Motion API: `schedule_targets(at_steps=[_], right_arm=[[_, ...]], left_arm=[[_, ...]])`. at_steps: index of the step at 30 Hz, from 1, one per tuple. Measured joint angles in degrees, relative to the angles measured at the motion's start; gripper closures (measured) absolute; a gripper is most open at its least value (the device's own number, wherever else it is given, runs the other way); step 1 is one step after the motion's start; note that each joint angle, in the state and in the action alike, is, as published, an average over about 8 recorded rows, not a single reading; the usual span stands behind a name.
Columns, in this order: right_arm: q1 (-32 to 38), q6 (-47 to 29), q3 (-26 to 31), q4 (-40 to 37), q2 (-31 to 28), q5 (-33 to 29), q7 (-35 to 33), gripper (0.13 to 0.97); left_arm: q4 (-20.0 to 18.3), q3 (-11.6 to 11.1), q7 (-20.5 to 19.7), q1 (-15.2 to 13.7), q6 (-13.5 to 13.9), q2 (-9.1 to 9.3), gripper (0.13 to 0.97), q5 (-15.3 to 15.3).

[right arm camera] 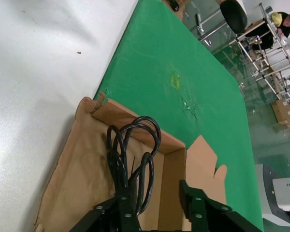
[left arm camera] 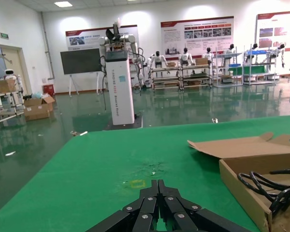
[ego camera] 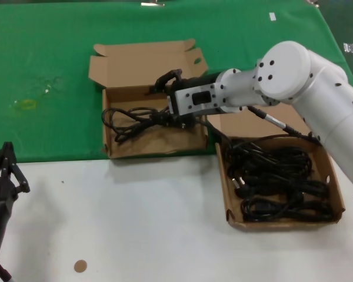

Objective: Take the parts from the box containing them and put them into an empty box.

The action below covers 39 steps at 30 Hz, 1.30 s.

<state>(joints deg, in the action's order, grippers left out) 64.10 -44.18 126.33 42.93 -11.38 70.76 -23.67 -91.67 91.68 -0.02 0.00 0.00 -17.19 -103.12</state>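
Note:
The long-trayed box (ego camera: 222,176) at the right holds several black coiled cables (ego camera: 276,182). The squarish box (ego camera: 108,132) stands to its left with its lid (ego camera: 141,61) open, and one black cable (ego camera: 132,120) lies in it. My right gripper (ego camera: 163,98) is open low over this box. In the right wrist view the gripper (right arm camera: 154,195) stands slightly open, with the cable (right arm camera: 135,145) on the box floor (right arm camera: 82,174) against one finger (right arm camera: 123,200). My left gripper (ego camera: 5,170) is parked at the front left and is shut, as the left wrist view (left arm camera: 159,186) shows.
Green cloth (ego camera: 47,70) covers the far half of the table and white tabletop (ego camera: 135,223) the near half. A small brown disc (ego camera: 80,266) lies near the front edge. The squarish box with its cable also shows in the left wrist view (left arm camera: 241,181).

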Motion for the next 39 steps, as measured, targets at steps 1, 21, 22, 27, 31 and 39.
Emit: schedule_targets(at_steps=[1,21,22,27,31,39], right_arm=[[-0.07,-0.03,0.01,0.28,-0.12,-0.05,0.15,0.828],[-1.98,0.33,-0.72,9.11,-4.03,-1.84,4.82,0.423],[-1.99,0.34,-0.73,9.16,-4.05,-1.86,4.85,0.4],[-2.01,0.35,-0.75,9.21,-4.07,-1.87,4.88,0.284],[-2.44,0.65,-0.98,9.48,-4.09,-1.63,5.01,0.284],[-6.5,3.5,-3.2,12.07,-4.2,0.61,6.22,0.171]], left_arm=[[0.0,0.0,0.0,0.0,0.0,0.0,0.945,0.0],[0.0,0.0,0.0,0.0,0.0,0.0,0.945,0.0],[0.0,0.0,0.0,0.0,0.0,0.0,0.945,0.0],[0.0,0.0,0.0,0.0,0.0,0.0,0.943,0.0],[0.0,0.0,0.0,0.0,0.0,0.0,0.94,0.0],[0.0,0.0,0.0,0.0,0.0,0.0,0.896,0.0]])
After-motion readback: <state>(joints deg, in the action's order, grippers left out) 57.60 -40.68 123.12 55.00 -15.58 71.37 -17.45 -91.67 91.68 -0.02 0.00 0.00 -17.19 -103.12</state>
